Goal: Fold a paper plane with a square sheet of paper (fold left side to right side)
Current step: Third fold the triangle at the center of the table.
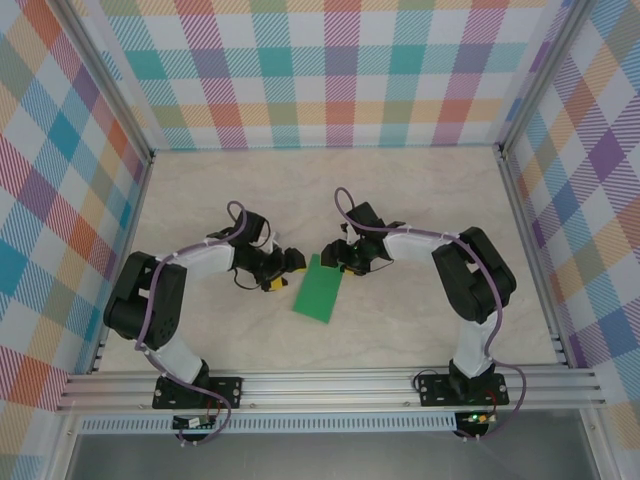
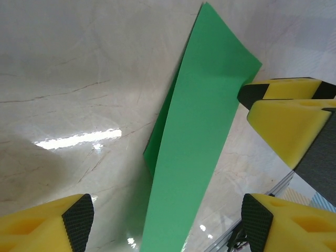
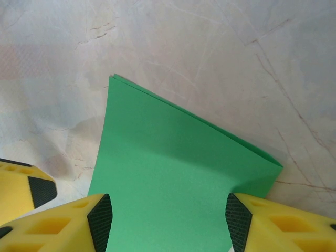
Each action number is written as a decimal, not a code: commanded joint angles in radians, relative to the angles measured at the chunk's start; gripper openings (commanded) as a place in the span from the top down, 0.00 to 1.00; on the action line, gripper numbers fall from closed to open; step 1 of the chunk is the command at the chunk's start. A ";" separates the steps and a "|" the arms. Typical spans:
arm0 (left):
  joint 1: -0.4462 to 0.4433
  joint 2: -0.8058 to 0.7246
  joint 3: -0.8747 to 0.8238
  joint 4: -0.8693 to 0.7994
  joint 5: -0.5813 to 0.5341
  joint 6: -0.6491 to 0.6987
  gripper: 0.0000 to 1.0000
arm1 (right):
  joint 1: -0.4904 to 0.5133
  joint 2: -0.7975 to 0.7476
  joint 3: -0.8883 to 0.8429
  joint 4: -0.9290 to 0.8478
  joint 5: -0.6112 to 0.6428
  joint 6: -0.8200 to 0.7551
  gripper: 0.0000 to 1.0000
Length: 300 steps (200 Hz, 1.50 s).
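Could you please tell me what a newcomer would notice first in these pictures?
The bright green sheet of paper, folded double, lies in the middle of the pale marbled table. The left gripper and right gripper, yellow-tipped and open, flank its far end. Pastel plaid walls enclose everything.

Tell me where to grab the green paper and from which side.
Pinch the square sheet of paper at the end lying between the fingers of the open right claw, coming in low from the right arm's side. Folded double, it lies nearly flat, but that end seems to lift off the table, leaving room for one finger beneath.
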 commanded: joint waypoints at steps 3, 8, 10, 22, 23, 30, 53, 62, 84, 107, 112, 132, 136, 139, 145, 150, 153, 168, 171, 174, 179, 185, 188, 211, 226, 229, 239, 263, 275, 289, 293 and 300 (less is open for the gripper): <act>-0.029 0.032 0.027 0.011 0.023 0.006 0.24 | 0.005 0.016 0.024 -0.017 0.012 -0.034 0.39; -0.033 0.039 0.030 0.014 0.026 0.003 0.25 | 0.005 0.016 0.024 -0.018 0.013 -0.036 0.39; -0.034 0.042 0.031 0.016 0.026 0.002 0.25 | 0.005 0.016 0.024 -0.019 0.012 -0.036 0.39; -0.046 0.055 0.039 0.020 0.026 -0.001 0.26 | 0.005 0.016 0.023 -0.018 0.011 -0.038 0.39; -0.046 0.056 0.041 0.020 0.027 0.000 0.27 | 0.005 0.017 0.023 -0.019 0.011 -0.038 0.39; -0.052 0.063 0.049 0.018 0.029 0.000 0.28 | 0.005 0.017 0.023 -0.020 0.011 -0.040 0.40; -0.069 0.080 0.068 0.015 0.030 -0.001 0.29 | 0.006 0.018 0.021 -0.021 0.011 -0.042 0.40; -0.075 0.083 0.072 0.015 0.031 -0.002 0.29 | 0.005 0.017 0.023 -0.021 0.011 -0.042 0.40; -0.082 0.085 0.066 -0.001 0.023 -0.002 0.29 | 0.005 0.015 0.026 -0.024 0.011 -0.044 0.41; -0.087 0.081 0.045 -0.005 0.019 -0.005 0.30 | 0.005 0.013 0.026 -0.023 0.013 -0.043 0.41; -0.087 0.081 0.040 -0.002 0.020 -0.004 0.30 | 0.005 0.014 0.027 -0.023 0.012 -0.043 0.41; -0.091 0.079 0.026 0.017 0.038 -0.012 0.33 | 0.005 0.016 0.029 -0.023 0.008 -0.043 0.41; -0.091 0.079 0.022 0.020 0.040 -0.014 0.34 | 0.006 0.017 0.029 -0.023 0.008 -0.043 0.41; -0.093 0.078 0.019 0.020 0.043 -0.016 0.35 | 0.004 0.018 0.028 -0.023 0.007 -0.044 0.41; -0.094 0.078 0.015 0.020 0.048 -0.018 0.37 | 0.005 0.018 0.027 -0.022 0.006 -0.043 0.41; -0.095 0.078 0.014 0.020 0.049 -0.019 0.38 | 0.006 0.019 0.027 -0.020 0.005 -0.043 0.41; -0.095 0.077 0.014 0.020 0.050 -0.017 0.39 | 0.005 0.020 0.027 -0.021 0.005 -0.043 0.41; -0.096 0.076 0.011 0.020 0.049 -0.017 0.45 | 0.005 0.019 0.027 -0.019 0.003 -0.043 0.41; -0.096 0.075 0.011 0.020 0.049 -0.017 0.46 | 0.005 0.019 0.027 -0.019 0.003 -0.043 0.41; -0.096 0.075 0.011 0.020 0.047 -0.017 0.48 | 0.005 0.019 0.027 -0.017 0.002 -0.043 0.41; -0.096 0.074 0.011 0.020 0.046 -0.015 0.51 | 0.005 0.018 0.027 -0.017 0.002 -0.044 0.41; -0.096 0.072 0.012 0.020 0.043 -0.015 0.54 | 0.005 0.018 0.027 -0.017 0.001 -0.045 0.41; -0.095 0.071 0.013 0.020 0.041 -0.013 0.56 | 0.005 0.018 0.027 -0.019 0.002 -0.046 0.41; -0.096 0.067 0.013 0.011 0.029 -0.007 0.66 | 0.005 0.011 0.029 -0.022 0.009 -0.055 0.40; -0.096 0.067 0.012 0.003 0.022 -0.001 0.71 | 0.005 0.007 0.033 -0.023 0.012 -0.064 0.39; -0.097 0.068 0.012 0.001 0.021 -0.001 0.73 | 0.005 0.007 0.033 -0.024 0.013 -0.065 0.38; -0.099 0.070 0.012 0.000 0.021 -0.001 0.77 | 0.005 0.001 0.035 -0.022 0.013 -0.073 0.37; -0.106 0.067 0.012 -0.009 0.015 0.000 0.89 | 0.005 -0.042 0.031 -0.025 0.041 -0.115 0.31; -0.111 0.063 0.012 -0.020 0.007 0.000 0.91 | 0.005 -0.082 0.022 -0.036 0.076 -0.150 0.27; -0.118 0.056 0.011 -0.033 -0.007 0.000 0.92 | 0.005 -0.140 -0.006 -0.048 0.120 -0.199 0.23; -0.120 0.055 0.011 -0.035 -0.011 -0.001 0.92 | 0.005 -0.159 -0.017 -0.050 0.132 -0.212 0.21; -0.127 0.053 0.010 -0.039 -0.017 -0.004 0.93 | 0.006 -0.196 -0.043 -0.050 0.149 -0.234 0.20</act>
